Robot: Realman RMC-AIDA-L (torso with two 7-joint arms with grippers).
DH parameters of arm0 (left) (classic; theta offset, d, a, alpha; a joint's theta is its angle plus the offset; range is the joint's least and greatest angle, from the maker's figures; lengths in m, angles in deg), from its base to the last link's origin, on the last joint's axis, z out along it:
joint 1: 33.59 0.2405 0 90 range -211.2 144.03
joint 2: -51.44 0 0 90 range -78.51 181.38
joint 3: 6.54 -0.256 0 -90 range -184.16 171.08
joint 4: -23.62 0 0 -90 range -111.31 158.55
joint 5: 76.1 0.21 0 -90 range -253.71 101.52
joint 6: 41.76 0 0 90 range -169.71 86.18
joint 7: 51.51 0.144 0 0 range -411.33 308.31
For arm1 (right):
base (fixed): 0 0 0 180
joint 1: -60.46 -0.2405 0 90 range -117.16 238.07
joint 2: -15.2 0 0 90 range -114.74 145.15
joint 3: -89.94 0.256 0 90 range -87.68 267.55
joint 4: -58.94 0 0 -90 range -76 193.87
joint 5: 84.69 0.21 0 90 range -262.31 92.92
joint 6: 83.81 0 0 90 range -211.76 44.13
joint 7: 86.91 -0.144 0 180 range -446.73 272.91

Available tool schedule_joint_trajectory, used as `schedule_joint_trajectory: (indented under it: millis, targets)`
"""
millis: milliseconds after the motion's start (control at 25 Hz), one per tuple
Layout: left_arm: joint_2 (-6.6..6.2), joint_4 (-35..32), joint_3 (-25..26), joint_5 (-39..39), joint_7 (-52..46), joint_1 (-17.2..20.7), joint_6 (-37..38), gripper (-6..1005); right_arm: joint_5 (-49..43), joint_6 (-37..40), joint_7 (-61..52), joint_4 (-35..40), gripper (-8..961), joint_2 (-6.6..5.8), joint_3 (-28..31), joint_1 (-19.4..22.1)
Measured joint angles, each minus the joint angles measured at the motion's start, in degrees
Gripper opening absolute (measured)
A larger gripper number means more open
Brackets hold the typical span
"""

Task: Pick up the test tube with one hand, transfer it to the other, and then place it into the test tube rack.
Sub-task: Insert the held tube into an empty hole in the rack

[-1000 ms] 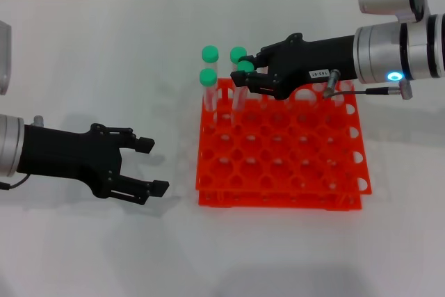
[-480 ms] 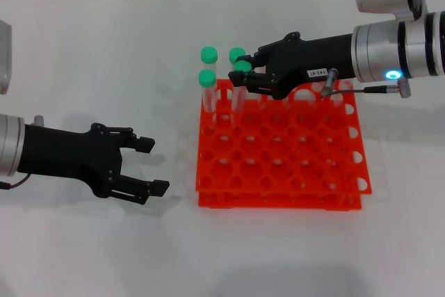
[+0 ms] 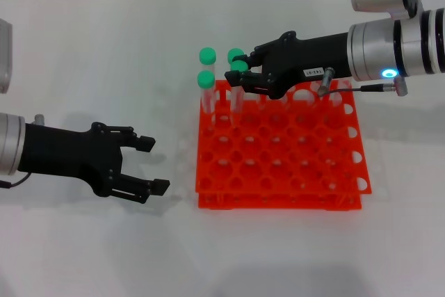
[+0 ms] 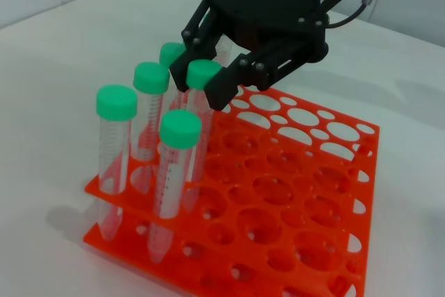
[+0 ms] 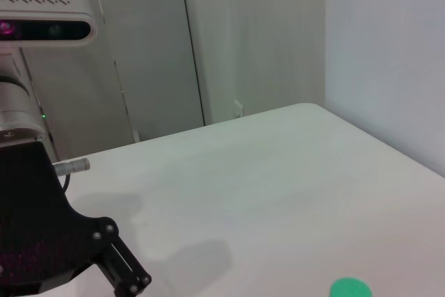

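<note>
My right gripper (image 3: 238, 76), the one with the white numbered sticker, is over the far left corner of the orange-red test tube rack (image 3: 292, 172). It is shut on the green-capped test tube (image 3: 240, 67). The tube stands nearly upright with its lower end down in a rack hole. The left wrist view shows the fingers (image 4: 221, 88) on either side of the tube just below its cap (image 4: 204, 73). My left gripper (image 3: 151, 165), unlabelled, is open and empty, low over the table to the left of the rack.
Other green-capped tubes stand in the rack's far left holes (image 3: 206, 55) (image 3: 205, 78) (image 3: 235, 53), close around the held tube. They also show in the left wrist view (image 4: 117, 102) (image 4: 181, 126). The edge (image 3: 3, 57) of my left arm's wrist camera is at the far left.
My right gripper has shifted slightly left with the tube in it. My left gripper has not moved.
</note>
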Motion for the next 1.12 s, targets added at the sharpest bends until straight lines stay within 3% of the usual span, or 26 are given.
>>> schedule_joint_trajectory:
  millis: [1120]
  targets:
    - [-0.09,0.6,0.0,0.0,0.1,-0.5,-0.1,880,0.3,0.0,0.9,0.5,374,0.01,0.0,0.4]
